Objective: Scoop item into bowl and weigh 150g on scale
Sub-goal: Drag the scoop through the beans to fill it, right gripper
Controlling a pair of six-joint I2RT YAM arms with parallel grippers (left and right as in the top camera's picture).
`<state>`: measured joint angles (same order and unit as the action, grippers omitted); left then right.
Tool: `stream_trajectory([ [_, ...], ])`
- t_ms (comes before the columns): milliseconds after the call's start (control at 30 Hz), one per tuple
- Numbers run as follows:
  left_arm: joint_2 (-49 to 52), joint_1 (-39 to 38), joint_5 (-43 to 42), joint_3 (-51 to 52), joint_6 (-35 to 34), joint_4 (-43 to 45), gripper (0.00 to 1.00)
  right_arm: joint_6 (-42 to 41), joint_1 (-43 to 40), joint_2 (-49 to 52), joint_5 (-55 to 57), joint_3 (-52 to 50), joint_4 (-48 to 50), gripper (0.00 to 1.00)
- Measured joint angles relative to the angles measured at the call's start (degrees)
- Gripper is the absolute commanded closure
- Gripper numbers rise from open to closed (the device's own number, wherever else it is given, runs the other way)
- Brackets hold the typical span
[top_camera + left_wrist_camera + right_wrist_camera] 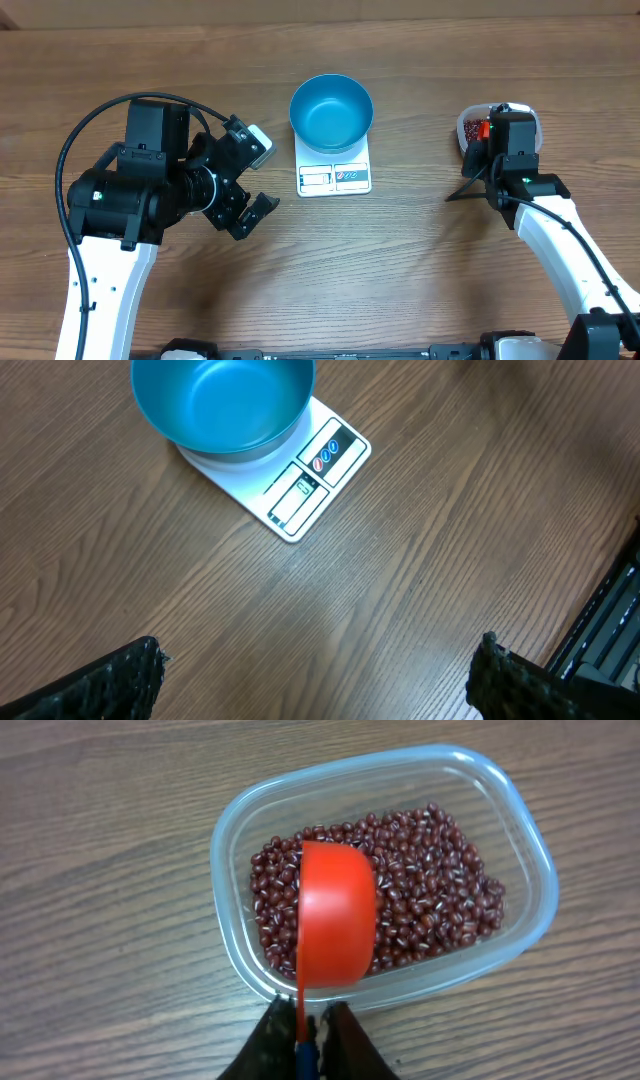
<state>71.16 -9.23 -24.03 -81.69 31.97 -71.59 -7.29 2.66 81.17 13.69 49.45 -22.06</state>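
The right claw (305, 1032) is pinched on the thin handle of a red scoop (337, 915), whose long axis runs straight out from the fingertips across the clear tub's (228, 870) near rim, its cup directly ahead over the beans (430, 890), outer wall toward the wrist camera. The left claw (266, 176) hangs spread wide above the bench (420, 270), beside the scale (334, 178) that carries the blue bowl (331, 110).

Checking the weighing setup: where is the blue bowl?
Overhead, the blue bowl sits on the white scale, centre, left of the clear tub.
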Motion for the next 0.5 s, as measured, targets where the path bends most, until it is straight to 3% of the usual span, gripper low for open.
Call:
stream_trajectory([
  [333, 0.00, 0.00, 0.00, -0.02, 0.00, 0.00, 0.00, -0.11, 0.00, 0.00, 0.04, 0.13, -0.42, 0.96],
  [500, 0.00, 0.00, 0.00, 0.00, 0.00, 0.02, 0.00, 2.58, 0.00, 0.04, 0.02, 4.94, -5.73, 0.96],
])
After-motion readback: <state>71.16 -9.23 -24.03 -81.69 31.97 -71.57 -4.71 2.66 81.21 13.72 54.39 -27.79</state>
